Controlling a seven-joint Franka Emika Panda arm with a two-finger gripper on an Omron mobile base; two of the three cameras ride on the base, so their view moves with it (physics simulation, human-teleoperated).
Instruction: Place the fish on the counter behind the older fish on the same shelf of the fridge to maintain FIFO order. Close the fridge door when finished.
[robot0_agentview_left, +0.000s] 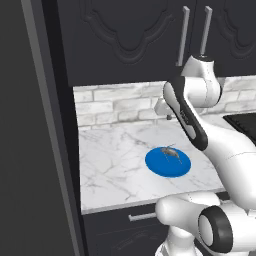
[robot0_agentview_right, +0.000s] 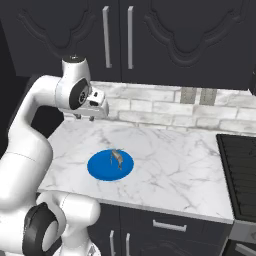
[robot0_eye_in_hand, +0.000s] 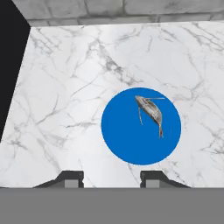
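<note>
Fish (robot0_eye_in_hand: 150, 110), silvery-grey, is lying on a blue plate (robot0_eye_in_hand: 127, 140) resting on the counter (robot0_eye_in_hand: 70, 87). Gripper (robot0_eye_in_hand: 111, 178) is hovering above the slab, empty, its jaws standing apart. In the hand view the fish is sitting ahead of the fingertips and slightly to their right, its long axis running diagonally, so reaching it is probably requiring a forward descent.

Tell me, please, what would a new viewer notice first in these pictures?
First, the bright blue plate in the middle of the white marble counter, with a small silvery-grey fish lying on the plate's far right part. Next, the white arm, whose tool hovers above the counter, nearer than the plate, holding nothing. Dark cabinets hang above the brick wall.
</note>
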